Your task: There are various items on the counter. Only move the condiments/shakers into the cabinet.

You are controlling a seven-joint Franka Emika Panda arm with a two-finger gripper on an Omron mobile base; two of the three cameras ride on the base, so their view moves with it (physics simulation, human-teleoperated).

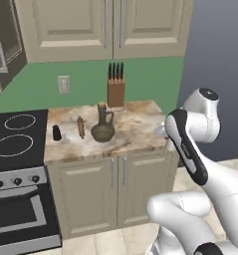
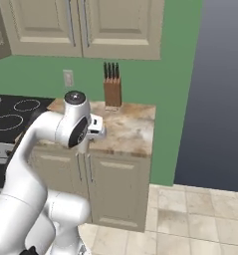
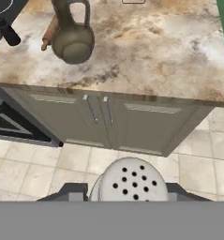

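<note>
Grey shaker clamped in gripper, off counter near edge | cabinet in view; black shaker & jug far-left on counter

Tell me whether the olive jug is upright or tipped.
Upright: the olive jug stands on its round base on the counter, cork stopper on top.
</note>
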